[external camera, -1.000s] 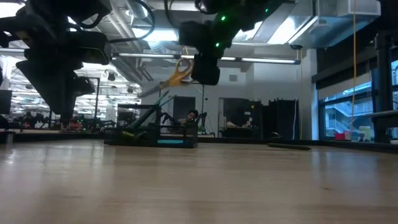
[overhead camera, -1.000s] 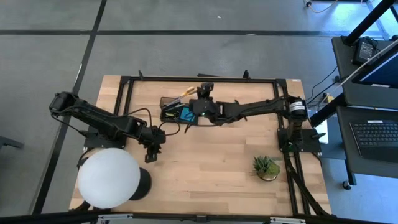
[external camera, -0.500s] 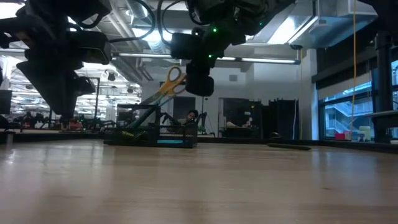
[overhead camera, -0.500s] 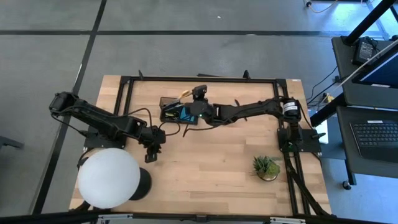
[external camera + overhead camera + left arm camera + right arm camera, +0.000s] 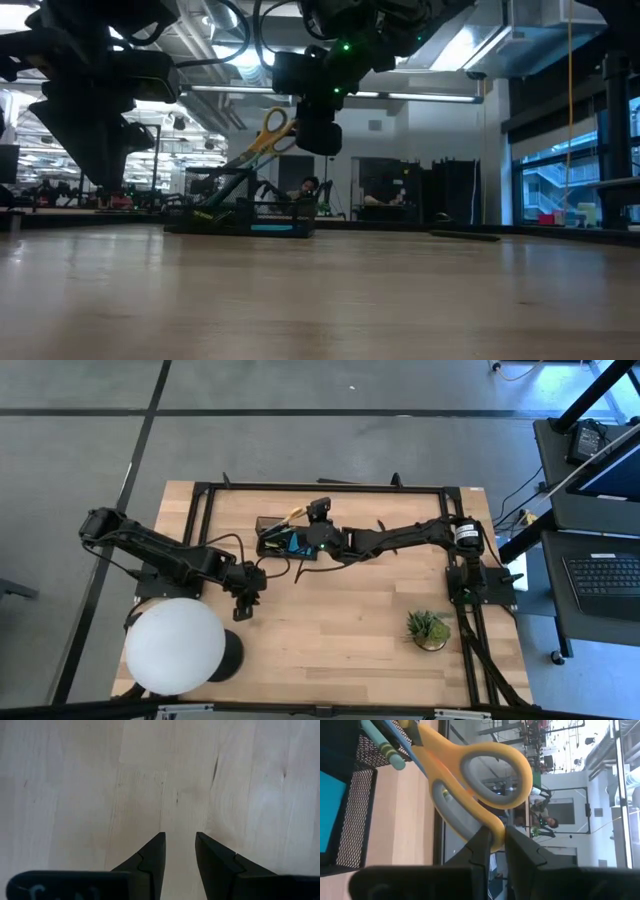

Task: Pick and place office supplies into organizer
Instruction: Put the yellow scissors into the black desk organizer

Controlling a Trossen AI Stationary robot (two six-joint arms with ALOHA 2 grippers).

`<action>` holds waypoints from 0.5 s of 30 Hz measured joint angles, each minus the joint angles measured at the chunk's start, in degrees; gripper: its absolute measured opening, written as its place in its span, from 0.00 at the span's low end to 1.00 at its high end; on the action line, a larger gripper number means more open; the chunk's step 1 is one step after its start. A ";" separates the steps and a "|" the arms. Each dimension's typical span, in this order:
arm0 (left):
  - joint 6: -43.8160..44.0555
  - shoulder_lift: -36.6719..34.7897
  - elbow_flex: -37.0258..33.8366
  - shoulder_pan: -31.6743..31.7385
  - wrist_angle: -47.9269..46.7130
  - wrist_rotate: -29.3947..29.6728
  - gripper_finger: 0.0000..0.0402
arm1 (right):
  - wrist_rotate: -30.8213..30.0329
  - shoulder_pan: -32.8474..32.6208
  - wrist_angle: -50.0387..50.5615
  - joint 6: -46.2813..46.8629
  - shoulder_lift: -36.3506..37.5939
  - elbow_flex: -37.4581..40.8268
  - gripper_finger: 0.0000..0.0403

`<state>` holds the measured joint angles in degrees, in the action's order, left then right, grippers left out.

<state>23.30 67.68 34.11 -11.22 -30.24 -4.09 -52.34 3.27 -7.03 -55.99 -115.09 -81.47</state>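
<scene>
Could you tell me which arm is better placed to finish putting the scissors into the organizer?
The right. Its gripper is shut on the yellow-handled scissors, right above the organizer, with the blades angled down into it. The left gripper hangs open over bare table, holding nothing.

Wooden table (image 5: 340, 620), bordered by a black metal frame (image 5: 330, 487). A large white globe lamp (image 5: 174, 645) on a dark base is seen at the table's near left corner; a small green potted plant (image 5: 429, 629) is set near the right edge. A side desk with a keyboard (image 5: 606, 574) is visible beyond the table's right.
</scene>
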 joint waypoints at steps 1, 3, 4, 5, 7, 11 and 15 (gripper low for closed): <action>-0.03 0.00 0.00 0.01 0.00 0.03 0.25 | 0.00 -0.06 0.01 0.10 0.00 0.00 0.13; -0.03 0.00 0.00 0.00 0.00 0.03 0.25 | -0.02 -0.17 0.00 0.19 0.00 0.00 0.13; -0.05 0.00 0.00 0.00 0.00 0.03 0.25 | -0.04 -0.22 0.00 0.17 0.00 0.00 0.13; -0.06 0.00 0.00 0.00 0.00 0.03 0.25 | -0.07 -0.28 0.02 0.17 0.00 0.00 0.13; -0.39 0.00 0.00 0.01 0.00 0.02 0.25 | -0.09 -0.32 0.00 0.17 0.00 0.00 0.13; -0.53 0.02 0.00 0.00 0.00 0.02 0.25 | -0.09 -0.32 0.00 0.17 0.00 0.00 0.13; -0.54 0.02 0.00 0.00 0.00 0.01 0.25 | -0.09 -0.33 0.00 0.11 0.00 0.00 0.13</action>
<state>22.76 67.70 34.11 -11.22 -30.24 -4.08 -52.42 2.94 -7.03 -55.87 -115.09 -81.47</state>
